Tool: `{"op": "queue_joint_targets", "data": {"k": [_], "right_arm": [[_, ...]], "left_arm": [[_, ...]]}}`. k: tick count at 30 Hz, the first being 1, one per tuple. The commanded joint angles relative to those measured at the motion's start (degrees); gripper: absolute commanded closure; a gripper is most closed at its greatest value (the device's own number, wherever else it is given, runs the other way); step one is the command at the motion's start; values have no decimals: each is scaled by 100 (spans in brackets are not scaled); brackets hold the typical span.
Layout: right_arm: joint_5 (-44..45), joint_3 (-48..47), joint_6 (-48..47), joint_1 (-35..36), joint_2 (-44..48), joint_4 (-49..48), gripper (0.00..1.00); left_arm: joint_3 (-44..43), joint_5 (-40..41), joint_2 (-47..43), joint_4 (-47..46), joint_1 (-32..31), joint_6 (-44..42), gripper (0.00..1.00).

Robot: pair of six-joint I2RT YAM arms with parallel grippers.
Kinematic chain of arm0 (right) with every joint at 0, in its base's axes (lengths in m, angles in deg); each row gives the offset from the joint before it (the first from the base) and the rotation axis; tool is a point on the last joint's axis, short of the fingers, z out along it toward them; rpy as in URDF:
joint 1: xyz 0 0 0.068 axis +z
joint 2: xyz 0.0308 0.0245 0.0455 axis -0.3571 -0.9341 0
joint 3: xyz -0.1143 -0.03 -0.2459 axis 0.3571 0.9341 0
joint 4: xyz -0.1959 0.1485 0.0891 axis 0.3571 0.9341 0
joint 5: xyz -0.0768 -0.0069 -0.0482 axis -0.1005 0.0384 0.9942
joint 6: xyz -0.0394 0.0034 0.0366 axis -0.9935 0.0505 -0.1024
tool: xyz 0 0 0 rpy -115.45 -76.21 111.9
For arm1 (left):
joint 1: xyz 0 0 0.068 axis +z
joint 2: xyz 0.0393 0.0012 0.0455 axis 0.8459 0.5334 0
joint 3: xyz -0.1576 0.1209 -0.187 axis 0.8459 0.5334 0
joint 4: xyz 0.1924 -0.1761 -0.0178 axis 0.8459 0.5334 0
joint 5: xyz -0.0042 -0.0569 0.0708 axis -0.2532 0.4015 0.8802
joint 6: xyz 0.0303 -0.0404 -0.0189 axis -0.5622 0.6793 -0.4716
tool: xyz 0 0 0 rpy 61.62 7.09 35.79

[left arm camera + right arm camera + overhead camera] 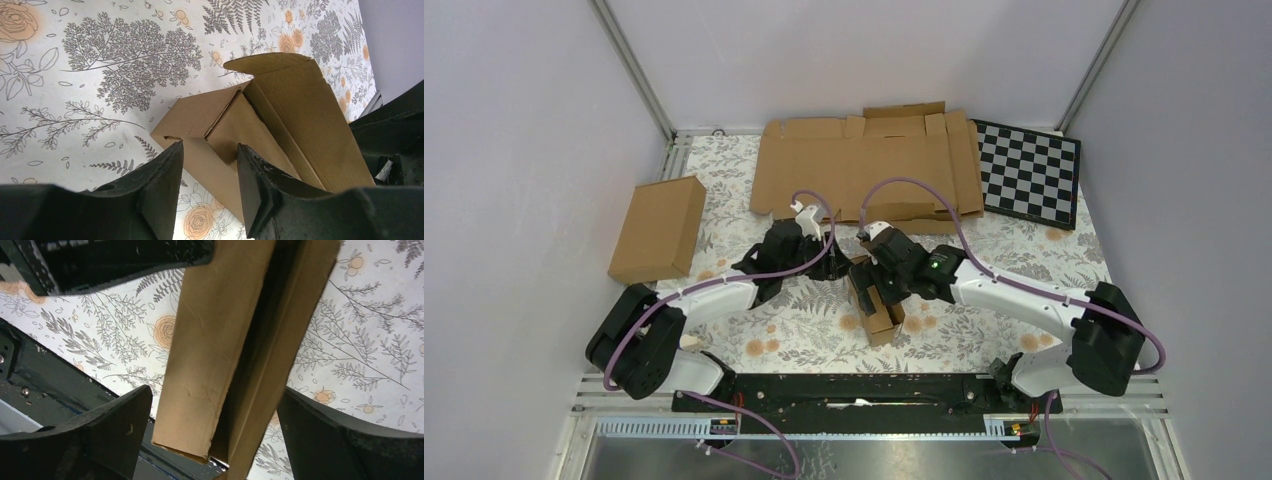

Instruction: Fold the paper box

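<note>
Paper box [882, 318], long axis 11-to-5, is straddled by wide-open right gripper [215, 400]. Left gripper [211, 146], half-parted and gripping the box's far end, is noted at its 10 o'clock.

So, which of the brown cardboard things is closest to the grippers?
The small half-folded box right by them. The closed carton lies far left; the flat sheets lie behind.

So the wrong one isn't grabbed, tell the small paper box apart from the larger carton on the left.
The paper box is smaller and half-folded, with a flap open; the larger carton is closed. The paper box sits mid-table, while the larger carton lies near the left edge. Both are plain brown cardboard.
</note>
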Motion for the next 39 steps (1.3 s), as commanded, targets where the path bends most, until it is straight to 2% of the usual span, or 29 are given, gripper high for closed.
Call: {"op": "queue_joint_targets", "data": {"k": [1,5,11,17,24,28,31,34,39], "right_arm": [[-160,-318,209,26,-309,-80,0],[145,-632,335,54,-684,247,2],[571,-773,228,95,-856,511,26],[718,-641,-175,96,-686,550,42],[360,-258,-807,96,-353,552,45],[-83,-110,-960,96,-35,539,47],[-543,57,-1114,96,251,429,47],[-846,149,-1209,96,492,419,47],[-1025,244,-1347,96,689,423,47]], "left_arm": [[-175,154,71,13,-117,35,53],[-221,201,94,118,-172,20,53],[-248,159,88,154,-196,-6,53],[-320,173,-121,432,-208,-130,53],[-686,318,-853,1686,-95,-690,49],[-794,124,-1115,1990,130,-1032,47],[-793,-233,-1096,1705,195,-1099,44],[-638,-926,-1081,998,199,-1174,35],[-664,-1496,-1015,527,175,-1291,33]]}}
